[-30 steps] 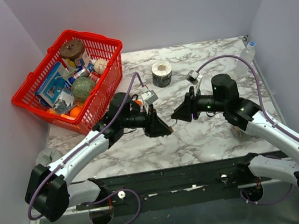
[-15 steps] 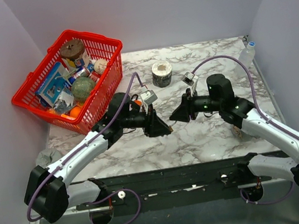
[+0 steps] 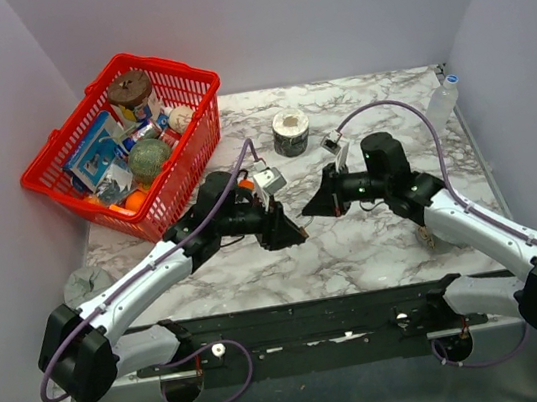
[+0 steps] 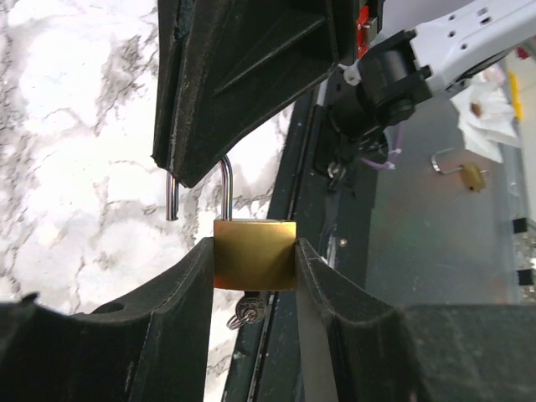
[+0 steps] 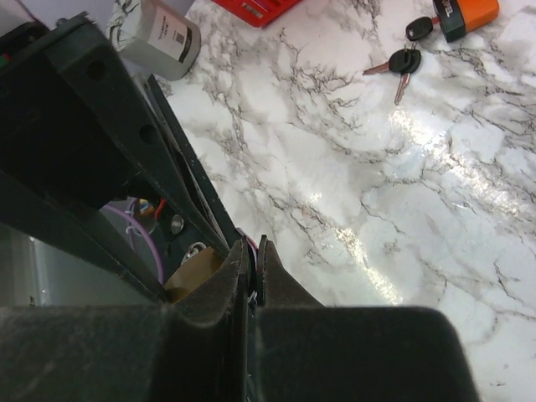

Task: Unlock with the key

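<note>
Above the marbled surface [image 3: 376, 241], your left jaws clamped the brass padlock [image 4: 255, 254]; your right jaws stood pinched shut. A sideways tug could bend the lodged key [image 4: 249, 310].

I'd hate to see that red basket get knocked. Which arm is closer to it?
Left. The left arm reaches past the basket's near right side, close beside it. The right arm is over the right half of the table, well away from it.
</note>
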Robot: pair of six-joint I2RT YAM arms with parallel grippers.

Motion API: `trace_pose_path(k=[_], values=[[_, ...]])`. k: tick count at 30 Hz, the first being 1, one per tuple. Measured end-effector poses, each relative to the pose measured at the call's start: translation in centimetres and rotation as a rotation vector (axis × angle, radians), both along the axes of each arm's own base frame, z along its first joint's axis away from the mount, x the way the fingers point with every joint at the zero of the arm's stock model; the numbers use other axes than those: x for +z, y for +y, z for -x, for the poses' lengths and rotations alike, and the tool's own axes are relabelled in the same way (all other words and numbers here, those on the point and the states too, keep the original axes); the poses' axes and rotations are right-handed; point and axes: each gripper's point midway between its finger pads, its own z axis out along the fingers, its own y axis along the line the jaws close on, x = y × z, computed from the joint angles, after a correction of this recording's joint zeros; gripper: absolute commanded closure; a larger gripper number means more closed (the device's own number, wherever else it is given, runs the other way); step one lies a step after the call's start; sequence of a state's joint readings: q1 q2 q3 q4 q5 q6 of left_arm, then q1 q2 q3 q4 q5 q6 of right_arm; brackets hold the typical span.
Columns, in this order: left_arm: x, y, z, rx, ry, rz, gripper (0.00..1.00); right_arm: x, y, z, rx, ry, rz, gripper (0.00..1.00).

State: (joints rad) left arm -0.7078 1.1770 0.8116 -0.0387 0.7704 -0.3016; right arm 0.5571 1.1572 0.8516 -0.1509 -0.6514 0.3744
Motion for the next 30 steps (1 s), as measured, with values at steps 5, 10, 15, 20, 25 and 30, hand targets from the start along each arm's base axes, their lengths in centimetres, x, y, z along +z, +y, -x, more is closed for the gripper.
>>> trace_pose_path(k=[5,10,15,20,25,30], values=[[-1.0,0.1,0.0,0.033,-0.044,-0.060,1.00,-1.0,0.2,-0.2,-0.010,0.052,0.011,0.90],[-1.6,0.1,-0.3,0.063,-0.075,-0.102,1.00,-1.7,0.3,-0.5,-0.026,0.086,0.021,0.82],[-1.9,0.2,-0.9,0.105,-0.104,-0.132,1.00,-2.2,0.5,-0.8,-0.044,0.119,0.028,0.51],[-2.2,0.7,-2.5,0.193,-0.124,-0.166,1.00,-2.4,0.2,-1.5,-0.077,0.128,0.033,0.29],[-2.5,1.5,-5.7,0.380,-0.128,-0.233,1.00,-2.1,-1.1,-3.0,-0.147,0.111,0.027,0.25],[-4.5,1.7,-9.2,0.560,-0.084,-0.327,1.00,-0.7,-4.9,-4.6,-0.310,0.023,0.005,0.24]])
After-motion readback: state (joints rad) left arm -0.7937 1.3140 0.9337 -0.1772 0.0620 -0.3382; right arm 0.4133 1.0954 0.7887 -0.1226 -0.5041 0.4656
